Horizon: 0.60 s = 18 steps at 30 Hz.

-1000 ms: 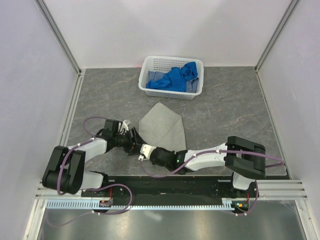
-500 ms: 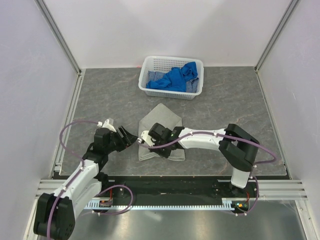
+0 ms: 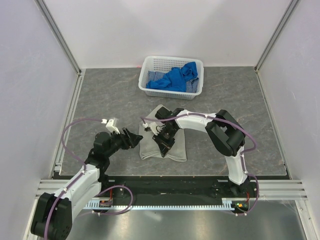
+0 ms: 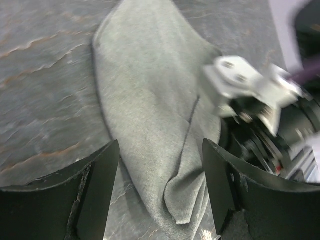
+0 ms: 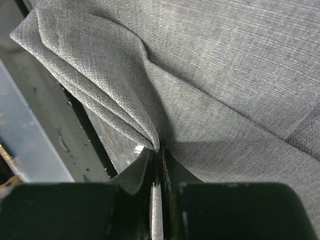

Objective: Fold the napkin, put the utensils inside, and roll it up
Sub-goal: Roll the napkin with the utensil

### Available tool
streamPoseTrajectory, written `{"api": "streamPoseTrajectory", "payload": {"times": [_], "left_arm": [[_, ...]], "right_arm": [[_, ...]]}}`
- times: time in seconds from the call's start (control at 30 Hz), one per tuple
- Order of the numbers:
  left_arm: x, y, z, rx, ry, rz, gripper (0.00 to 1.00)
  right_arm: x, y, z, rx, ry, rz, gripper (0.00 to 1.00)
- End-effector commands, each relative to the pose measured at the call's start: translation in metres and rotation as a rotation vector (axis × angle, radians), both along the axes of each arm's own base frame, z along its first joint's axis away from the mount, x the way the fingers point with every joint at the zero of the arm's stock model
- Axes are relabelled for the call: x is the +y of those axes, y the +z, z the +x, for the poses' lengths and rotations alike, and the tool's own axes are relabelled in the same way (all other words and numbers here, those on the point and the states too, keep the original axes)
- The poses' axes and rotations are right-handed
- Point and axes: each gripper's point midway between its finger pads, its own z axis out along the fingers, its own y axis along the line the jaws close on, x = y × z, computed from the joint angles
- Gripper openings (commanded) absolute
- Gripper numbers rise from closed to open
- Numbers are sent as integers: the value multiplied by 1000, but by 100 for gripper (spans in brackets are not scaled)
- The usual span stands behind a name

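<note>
Two grippers on the job: my right gripper [image 5: 157, 150] pinches a fold of the napkin [image 3: 177, 150], which lies rumpled at centre frame below the basket [image 3: 170, 94]. My left gripper [image 4: 159, 155] hovers just beside it, jaws spread wide.

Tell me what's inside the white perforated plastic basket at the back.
Crumpled bright blue cloths fill the basket, with a paler patterned cloth at the left. Anything beneath them is covered.
</note>
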Motion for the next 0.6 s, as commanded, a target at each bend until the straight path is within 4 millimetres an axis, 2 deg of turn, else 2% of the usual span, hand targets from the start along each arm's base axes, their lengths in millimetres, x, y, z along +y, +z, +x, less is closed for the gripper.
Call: {"api": "streamPoseTrajectory", "payload": {"times": [0.0, 0.07, 0.23, 0.33, 0.57], "left_arm": [[-18, 20, -3, -187, -153, 41, 75], [-27, 20, -9, -202, -204, 39, 75], [-46, 24, -20, -263, -307, 74, 75], [-57, 18, -26, -246, -368, 88, 75], [-68, 5, -30, -170, -422, 139, 76]], "right_arm": [[3, 14, -9, 182, 14, 73, 10], [4, 16, -7, 223, 1, 100, 10], [2, 8, 2, 291, -34, 86, 8], [1, 4, 6, 333, -48, 87, 6], [-1, -5, 12, 416, -80, 92, 4]]}}
